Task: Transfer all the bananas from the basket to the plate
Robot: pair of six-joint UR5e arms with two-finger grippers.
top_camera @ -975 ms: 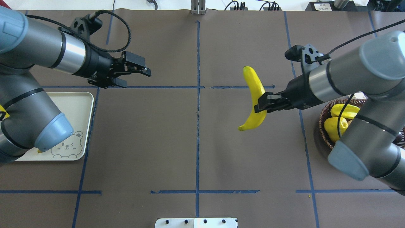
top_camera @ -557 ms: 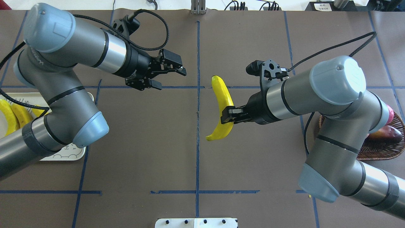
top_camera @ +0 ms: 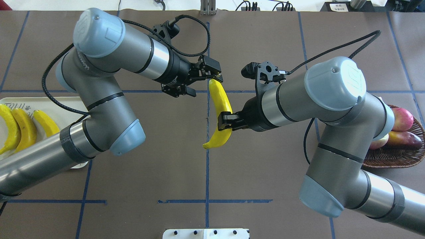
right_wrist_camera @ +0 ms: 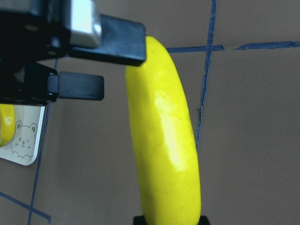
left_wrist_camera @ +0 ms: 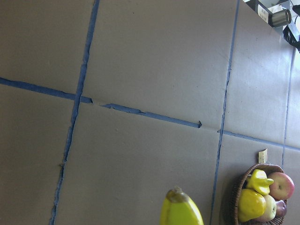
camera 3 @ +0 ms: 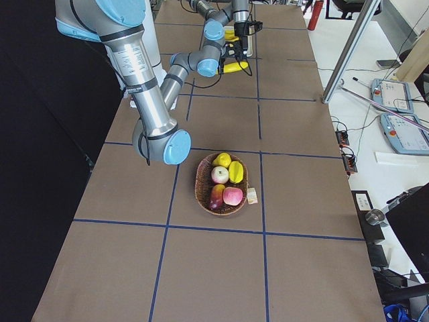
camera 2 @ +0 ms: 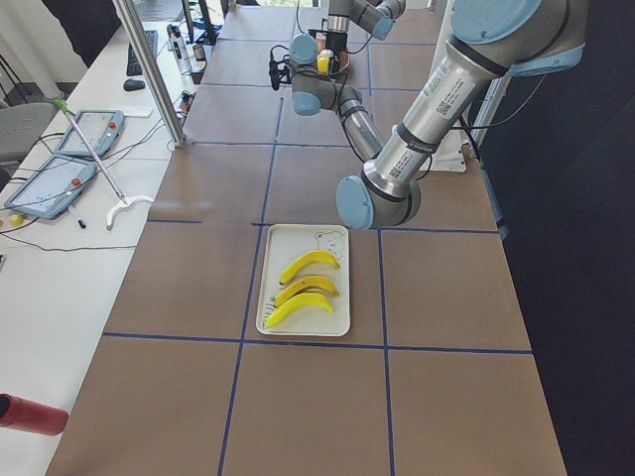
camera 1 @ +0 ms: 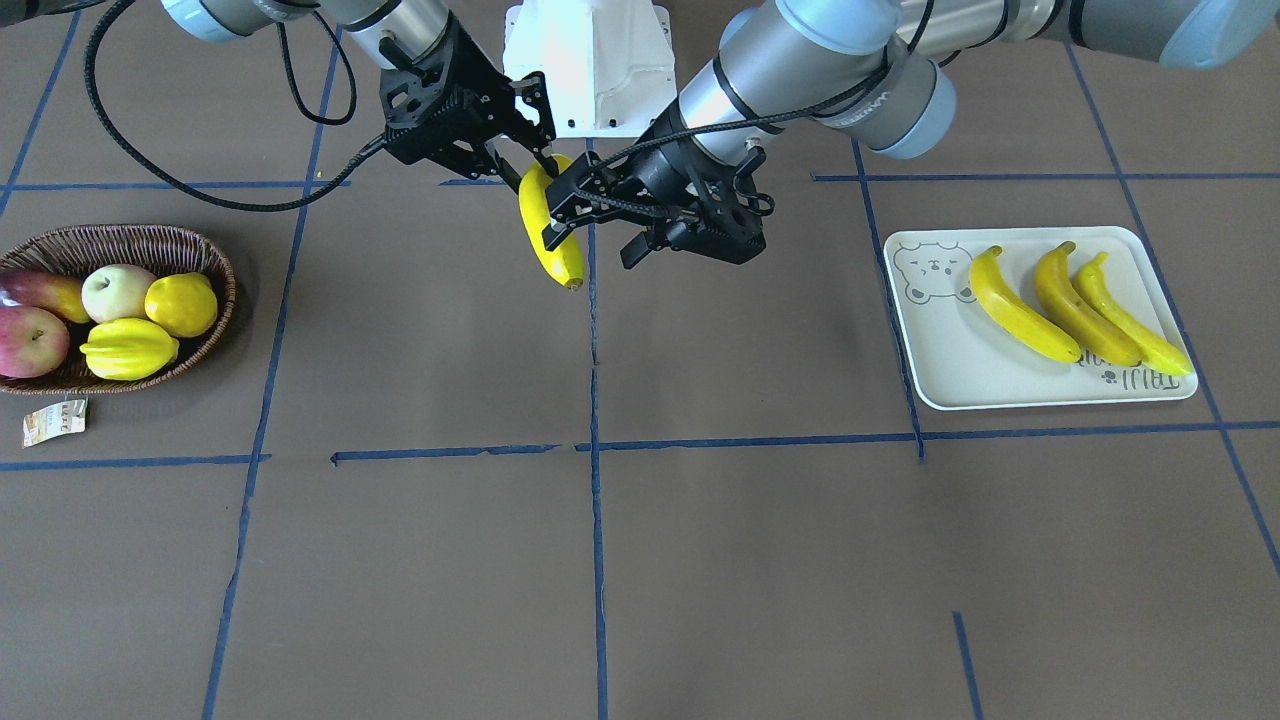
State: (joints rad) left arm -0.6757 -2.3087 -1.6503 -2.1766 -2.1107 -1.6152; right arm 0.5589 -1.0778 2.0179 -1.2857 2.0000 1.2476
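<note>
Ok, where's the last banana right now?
Overhead view: the banana hangs above the blue centre line, gripped by the right claw, its far tip at the open left claw.

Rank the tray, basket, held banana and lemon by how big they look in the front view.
1. tray, largest
2. basket, though its left end is cut off
3. held banana, partly hidden
4. lemon, smallest
</note>
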